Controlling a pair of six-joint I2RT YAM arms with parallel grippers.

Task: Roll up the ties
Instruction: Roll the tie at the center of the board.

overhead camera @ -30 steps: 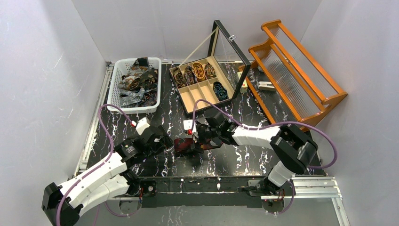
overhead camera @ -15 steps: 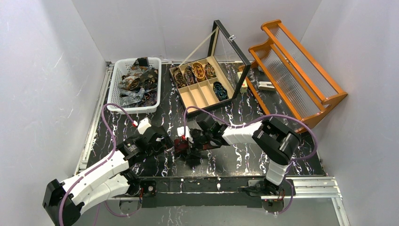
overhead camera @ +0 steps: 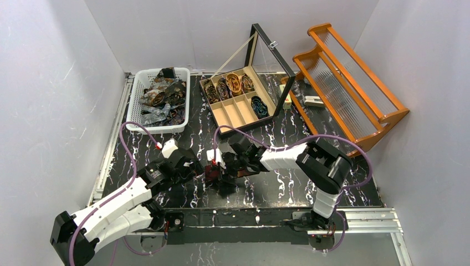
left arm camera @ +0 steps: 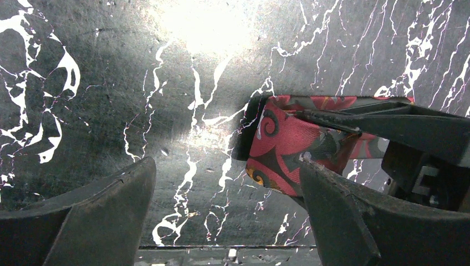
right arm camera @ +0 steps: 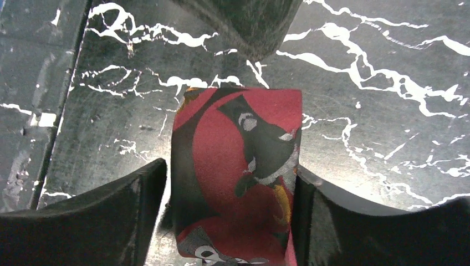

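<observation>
The red tie [right arm camera: 235, 172] lies as a short, partly wound bundle on the dark surface [left arm camera: 111, 83] between the two arms. The right hand's open fingers flank its two long edges, presumably so the turns cannot spring loose. The left hand [left arm camera: 227, 166] gapes wide and holds nothing, one finger [left arm camera: 332, 210] just beside the tie's end (likely to steady it); the surface's near edge is close, with bare room toward the basket [overhead camera: 156, 129] and box [overhead camera: 237, 111].

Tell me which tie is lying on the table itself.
The red patterned tie, flanked by the right gripper; the others sit in the white basket or wooden box.
</observation>
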